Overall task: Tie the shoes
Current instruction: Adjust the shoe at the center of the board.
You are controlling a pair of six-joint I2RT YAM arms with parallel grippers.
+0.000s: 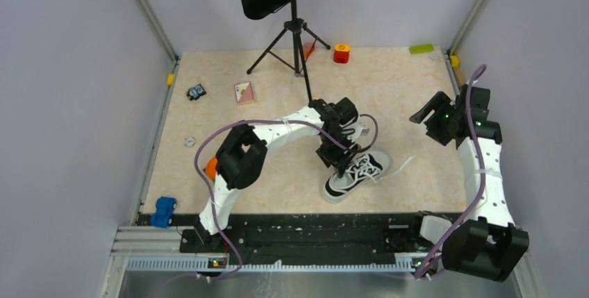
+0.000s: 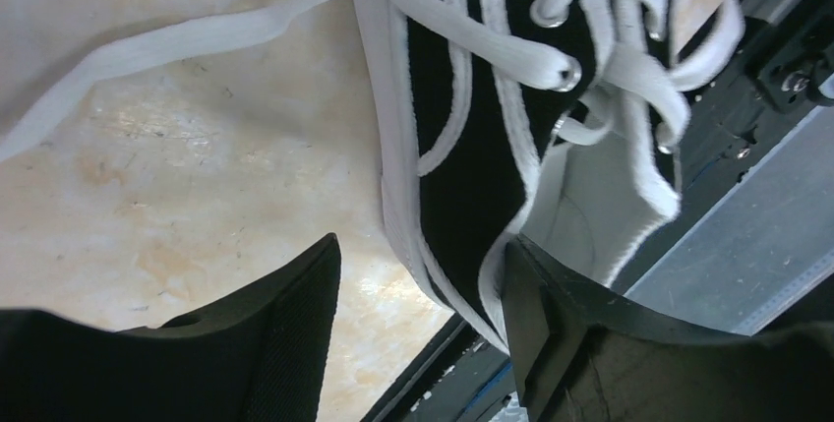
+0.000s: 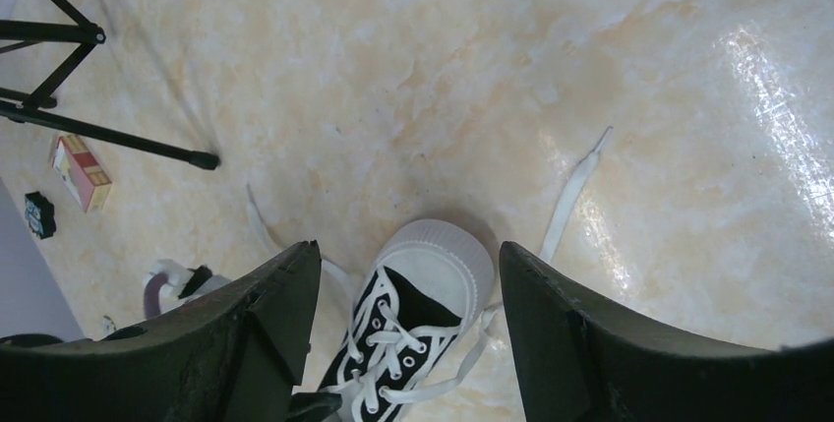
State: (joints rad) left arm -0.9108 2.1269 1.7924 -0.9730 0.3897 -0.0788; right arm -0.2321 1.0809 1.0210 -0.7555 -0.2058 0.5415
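Black sneaker (image 1: 355,175) is lying on the surface (image 1: 389,89), music stand (image 1: 295,34) standing beyond it. Left gripper (image 2: 418,270) is straddling the sneaker's side wall, jaws apart, one finger (image 2: 536,304) touching it. Right gripper (image 3: 403,265) is hovering above, right of the sneaker, jaws apart, gripping nothing. White lace (image 2: 197,38) is trailing loose from the sneaker.

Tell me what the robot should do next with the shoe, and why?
Probably close the left claw on the shoe's side and turn the shoe straighter. It is untied, it lies at a slant, and the left claw straddles the shoe's side.
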